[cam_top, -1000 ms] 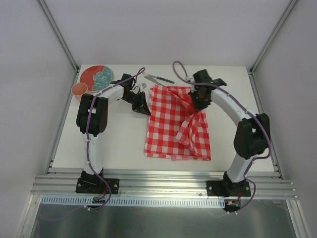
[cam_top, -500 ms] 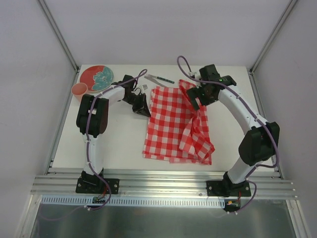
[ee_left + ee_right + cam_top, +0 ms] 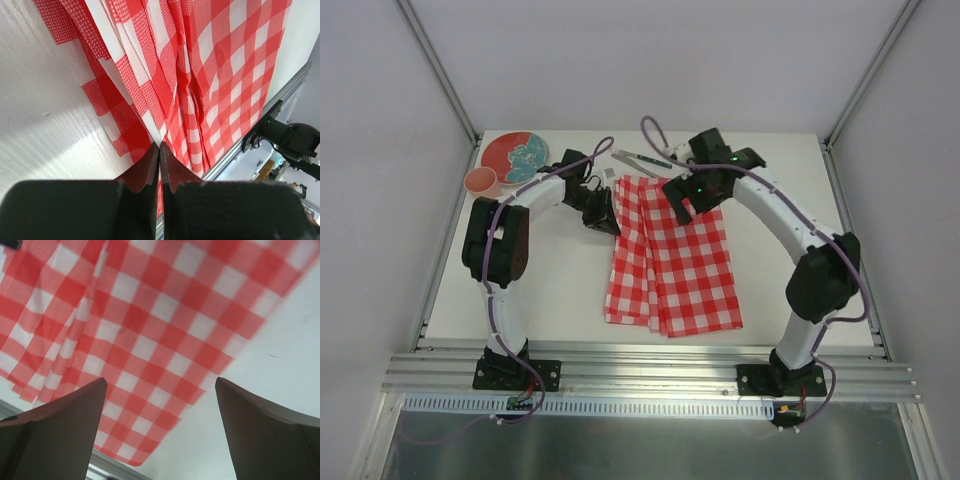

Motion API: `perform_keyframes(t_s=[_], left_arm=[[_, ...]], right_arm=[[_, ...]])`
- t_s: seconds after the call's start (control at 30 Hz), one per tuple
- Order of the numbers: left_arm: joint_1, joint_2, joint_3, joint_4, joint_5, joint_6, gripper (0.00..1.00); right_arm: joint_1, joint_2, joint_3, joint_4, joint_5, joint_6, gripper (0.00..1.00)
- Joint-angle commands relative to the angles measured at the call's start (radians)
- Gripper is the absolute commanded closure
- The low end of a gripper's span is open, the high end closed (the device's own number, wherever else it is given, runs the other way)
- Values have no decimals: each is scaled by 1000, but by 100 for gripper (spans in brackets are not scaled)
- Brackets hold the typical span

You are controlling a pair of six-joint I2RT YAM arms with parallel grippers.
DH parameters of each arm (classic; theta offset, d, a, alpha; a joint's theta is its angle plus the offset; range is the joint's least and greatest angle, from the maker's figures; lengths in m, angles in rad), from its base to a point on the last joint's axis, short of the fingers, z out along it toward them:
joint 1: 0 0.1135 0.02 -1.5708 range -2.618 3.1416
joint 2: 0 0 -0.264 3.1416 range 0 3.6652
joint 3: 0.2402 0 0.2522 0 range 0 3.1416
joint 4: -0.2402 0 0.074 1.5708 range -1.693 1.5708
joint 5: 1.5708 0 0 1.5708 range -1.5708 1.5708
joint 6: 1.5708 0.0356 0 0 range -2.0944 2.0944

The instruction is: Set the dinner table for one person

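The dinner table is an off-white top, and a red-and-white checked cloth lies folded on its middle. My left gripper sits low at the cloth's far left edge. In the left wrist view its jaws are pressed together right on the cloth's edge, with a sliver of red between them. My right gripper hangs over the cloth's far end. In the right wrist view it stands wide open with nothing between the fingers, and the cloth lies flat below.
A red and teal plate and a pink cup stand at the far left corner. A dark-handled utensil lies just beyond the cloth. An aluminium rail runs along the near edge, and walls close in both sides.
My right gripper opened, let go of the raised cloth fold and moved left. The cloth now lies flatter. The left gripper has barely shifted.
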Motion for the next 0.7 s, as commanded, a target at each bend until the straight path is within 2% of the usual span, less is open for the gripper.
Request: perform_keyframes(t_s=[0.0,0.17,0.43,0.6,0.67], left_arm=[[-1,-41,-21,-12,-4,18,100],[1,-38,-36,-12,6,12,100],[4,-40,-25,-10,9,3,100],[4,-44,-29,-10,11,0,100],[4,-40,-27,-10,11,-3,100]], right_arm=[[136,114,-47,-27,-124,-13,6],[217,304,32,-55,-124,-24,10],[250,399,80,-26,-78,-20,13],[251,427,78,-1,-38,-29,23],[251,431,77,2,-26,-37,33]])
